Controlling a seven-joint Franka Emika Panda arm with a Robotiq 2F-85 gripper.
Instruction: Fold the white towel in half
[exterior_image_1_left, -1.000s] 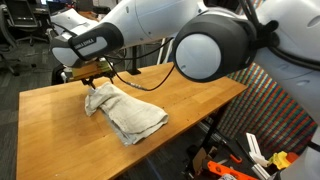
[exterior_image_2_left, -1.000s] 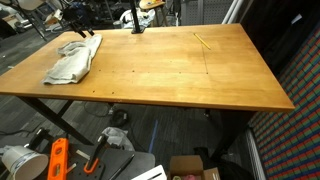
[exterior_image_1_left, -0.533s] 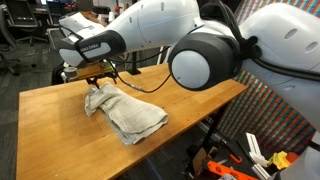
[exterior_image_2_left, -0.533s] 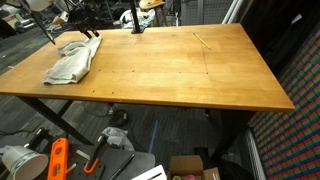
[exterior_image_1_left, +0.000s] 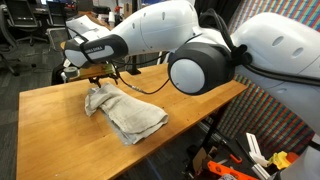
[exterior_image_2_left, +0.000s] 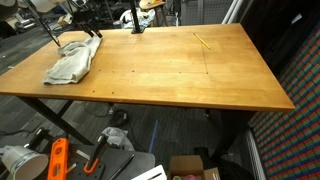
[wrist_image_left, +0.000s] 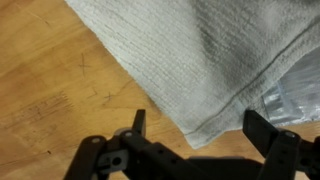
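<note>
The white towel (exterior_image_1_left: 125, 112) lies crumpled on the wooden table (exterior_image_1_left: 60, 140), roughly folded over itself. It also shows near the table's far left corner in an exterior view (exterior_image_2_left: 70, 63). In the wrist view a hemmed corner of the towel (wrist_image_left: 190, 50) lies flat on the wood. My gripper (wrist_image_left: 200, 125) is open, its two fingers wide apart and just above that corner, holding nothing. In an exterior view the gripper (exterior_image_1_left: 95, 75) hovers over the towel's far end.
The table edge runs close to the towel (exterior_image_2_left: 20, 85). A thin yellow stick (exterior_image_2_left: 201, 41) lies on the table's far side. A black cable (exterior_image_1_left: 140, 88) hangs by the arm. Clutter and tools lie beside the table.
The gripper has lowered slightly and drifted sideways over the towel end; the towel stays put on the table.
</note>
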